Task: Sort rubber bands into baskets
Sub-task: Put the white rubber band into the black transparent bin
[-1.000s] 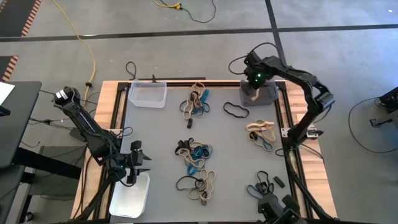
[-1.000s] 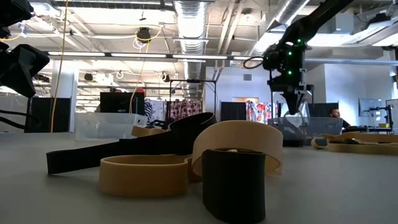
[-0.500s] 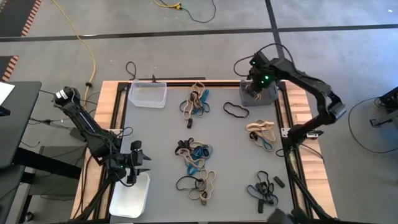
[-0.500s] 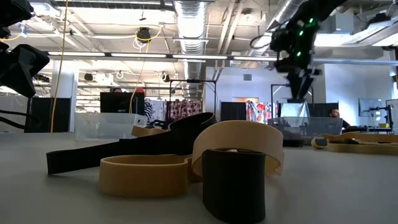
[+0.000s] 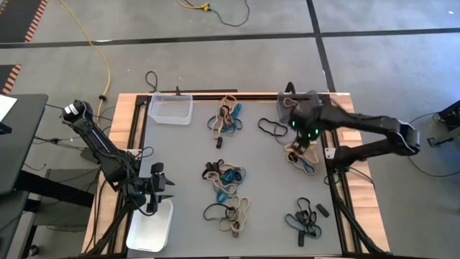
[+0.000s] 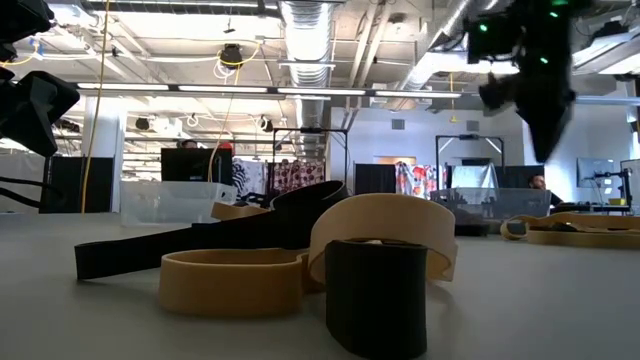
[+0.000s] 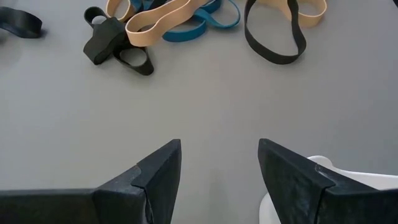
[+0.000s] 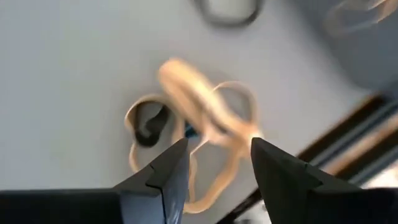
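Grey tabletop [image 5: 187,155], wood-framed. Yellow cable [image 5: 103,65] trailing across floor (second coil at far edge). Dark monitor [image 6: 188,165] in room behind. Ceiling duct [image 6: 312,28] overhead.

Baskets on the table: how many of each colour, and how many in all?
clear basket: 1
dark grey basket: 1, partly hidden by the right arm
white basket: 1
Total: 3

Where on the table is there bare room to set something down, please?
Bare mat lies between the clear basket, the left gripper and the centre pile. The middle column and right side, where the right gripper hovers over tan bands, are crowded.
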Robot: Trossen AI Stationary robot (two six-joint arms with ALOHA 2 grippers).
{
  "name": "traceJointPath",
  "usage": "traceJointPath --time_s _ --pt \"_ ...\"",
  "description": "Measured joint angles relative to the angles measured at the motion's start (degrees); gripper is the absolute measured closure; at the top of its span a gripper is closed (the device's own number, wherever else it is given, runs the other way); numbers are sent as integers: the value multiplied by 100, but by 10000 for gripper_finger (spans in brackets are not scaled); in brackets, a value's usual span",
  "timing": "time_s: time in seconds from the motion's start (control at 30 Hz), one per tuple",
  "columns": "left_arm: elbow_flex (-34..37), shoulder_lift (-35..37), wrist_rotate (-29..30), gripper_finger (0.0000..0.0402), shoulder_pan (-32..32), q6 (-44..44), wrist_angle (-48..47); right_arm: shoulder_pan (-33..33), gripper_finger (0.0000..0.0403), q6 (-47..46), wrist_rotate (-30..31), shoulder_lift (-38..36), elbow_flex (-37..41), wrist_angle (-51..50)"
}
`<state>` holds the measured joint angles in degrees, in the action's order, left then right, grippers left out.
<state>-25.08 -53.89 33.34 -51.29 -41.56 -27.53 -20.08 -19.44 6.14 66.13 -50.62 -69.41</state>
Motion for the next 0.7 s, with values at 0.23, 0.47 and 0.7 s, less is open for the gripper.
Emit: traceJointPath --time_s 0.23,0.47,0.7 --pt "0 0 0 196 -2 -2 -2 1089 211 -820 -455 -44 1074 1178" --pt "0 0 0 196 0 -2 -2 1558 225 -914 329 -17 1182 1770" --pt "0 0 0 196 0 -2 0 1191 242 -542 884 -15 1182 1866"
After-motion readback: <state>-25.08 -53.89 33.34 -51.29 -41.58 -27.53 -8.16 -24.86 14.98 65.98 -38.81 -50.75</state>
